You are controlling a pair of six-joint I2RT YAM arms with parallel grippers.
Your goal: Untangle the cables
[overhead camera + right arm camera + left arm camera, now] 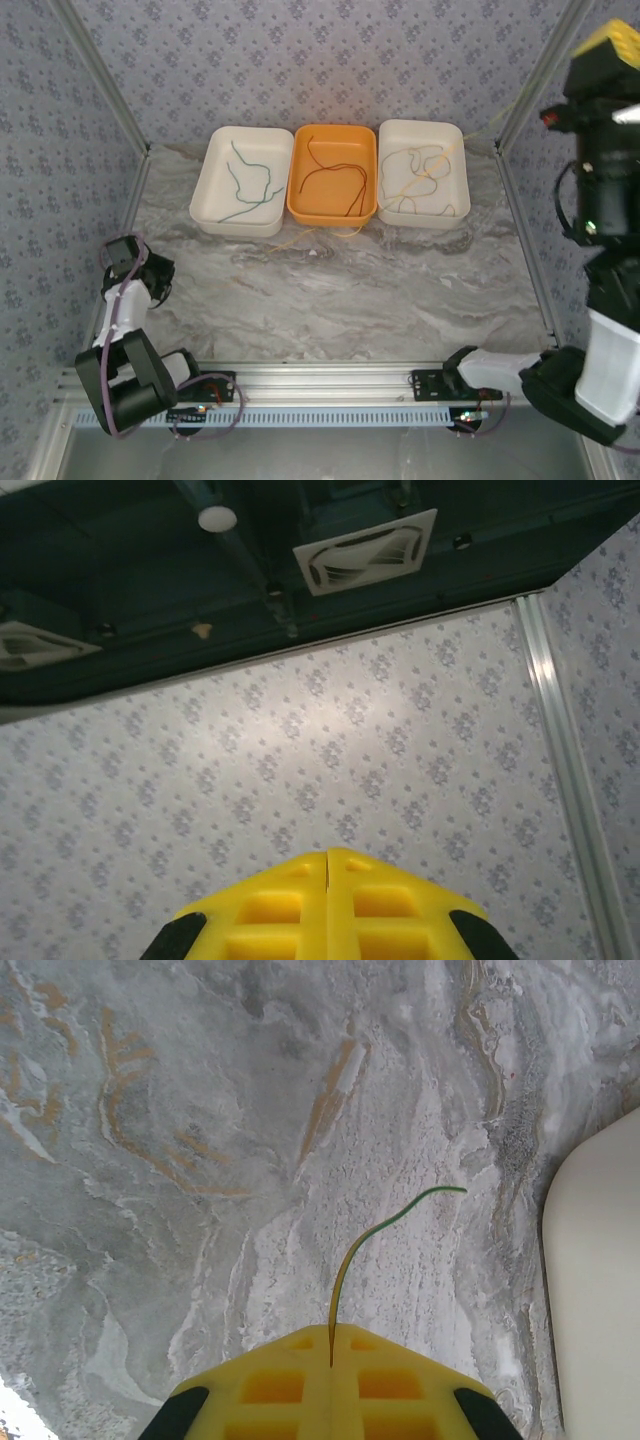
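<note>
Three cables lie in trays at the back: a green cable (245,185) in the left white tray (210,195), a red cable (335,185) in the orange tray (300,205), and a yellow-tan cable (420,175) in the right white tray (455,215). My left gripper (152,278) sits low at the table's left side. In the left wrist view its yellow jaws (331,1345) are shut on the end of a thin green-yellow cable (375,1235). My right gripper (608,40) is raised at the upper right, jaws shut (327,858). A taut yellow strand (495,120) rises from the right tray toward it.
A loose yellow strand (315,232) lies on the marble table (350,290) just in front of the orange tray. Aluminium frame posts (525,80) and patterned walls enclose the table. The left white tray's edge (600,1290) is to the right of my left gripper.
</note>
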